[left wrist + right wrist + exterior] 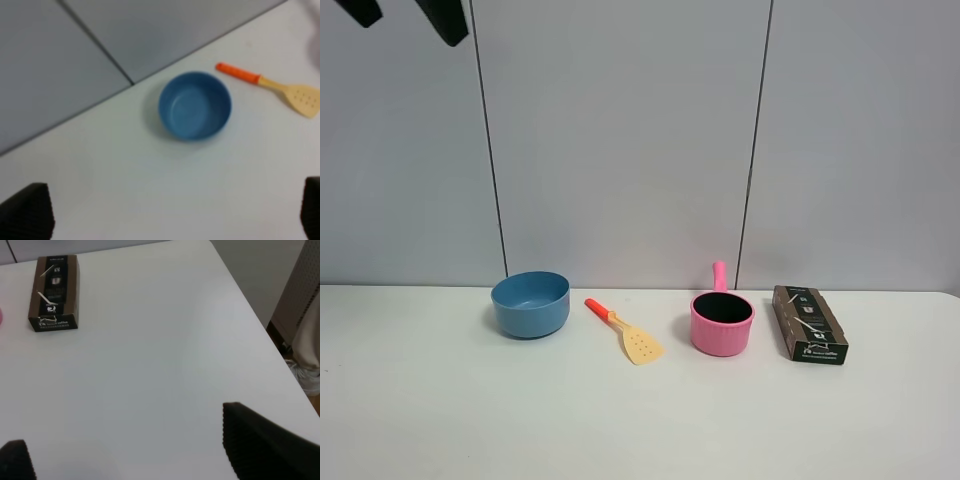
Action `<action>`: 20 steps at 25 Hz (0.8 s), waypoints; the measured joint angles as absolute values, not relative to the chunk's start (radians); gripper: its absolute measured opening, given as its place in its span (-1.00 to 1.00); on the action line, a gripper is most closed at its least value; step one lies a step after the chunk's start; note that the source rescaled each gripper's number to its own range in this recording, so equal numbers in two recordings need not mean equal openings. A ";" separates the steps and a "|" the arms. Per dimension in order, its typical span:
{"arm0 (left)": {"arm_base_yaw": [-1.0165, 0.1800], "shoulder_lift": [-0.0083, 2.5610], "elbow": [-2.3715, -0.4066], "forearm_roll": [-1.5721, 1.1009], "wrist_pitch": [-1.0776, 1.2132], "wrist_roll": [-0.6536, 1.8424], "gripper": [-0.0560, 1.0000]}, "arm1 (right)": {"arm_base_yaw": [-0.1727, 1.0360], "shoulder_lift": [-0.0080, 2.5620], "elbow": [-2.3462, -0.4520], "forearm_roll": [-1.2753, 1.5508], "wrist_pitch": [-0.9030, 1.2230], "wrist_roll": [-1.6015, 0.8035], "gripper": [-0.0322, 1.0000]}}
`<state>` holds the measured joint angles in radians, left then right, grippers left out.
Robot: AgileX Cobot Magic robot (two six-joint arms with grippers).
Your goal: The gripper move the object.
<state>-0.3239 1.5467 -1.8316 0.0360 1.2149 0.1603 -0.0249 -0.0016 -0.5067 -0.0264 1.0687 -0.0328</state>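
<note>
The object, a long flat dark brown box (808, 323) with a black printed top, lies on the white table at the right, just right of the pink pot (722, 322). The right wrist view shows the box (54, 292) well ahead of my right gripper (125, 435), which is open, empty and above bare table. My left gripper (167, 212) is open and empty, high above the table on the near side of the blue bowl (195, 106). Its black fingers (445, 20) show at the top left of the exterior view. The right gripper is out of the exterior view.
A blue bowl (530, 303) stands at the left. A yellow spatula (625, 332) with an orange handle lies between bowl and pot, also in the left wrist view (270, 87). The table's right edge (260, 325) runs well beyond the box. A grey panelled wall (620, 140) stands behind.
</note>
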 joint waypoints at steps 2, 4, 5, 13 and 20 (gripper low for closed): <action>-0.287 1.473 -1.760 0.012 1.207 0.160 1.00 | -0.025 -0.002 -0.507 -0.026 1.069 -0.033 1.00; -0.251 1.402 -1.685 -0.013 1.196 0.161 1.00 | -0.025 -0.002 -0.507 -0.026 1.069 -0.033 1.00; -0.231 1.366 -1.655 -0.025 1.189 0.162 1.00 | -0.025 -0.002 -0.507 -0.026 1.069 -0.033 1.00; -0.114 1.081 -1.406 -0.061 1.158 0.167 1.00 | -0.025 -0.002 -0.507 -0.026 1.069 -0.033 1.00; -0.057 0.843 -1.242 -0.063 1.140 0.157 1.00 | -0.025 -0.002 -0.507 -0.026 1.069 -0.033 1.00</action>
<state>-0.0567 0.8427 -1.2419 -0.0627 1.1396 0.1573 -0.0249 -0.0016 -0.5067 -0.0264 1.0687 -0.0328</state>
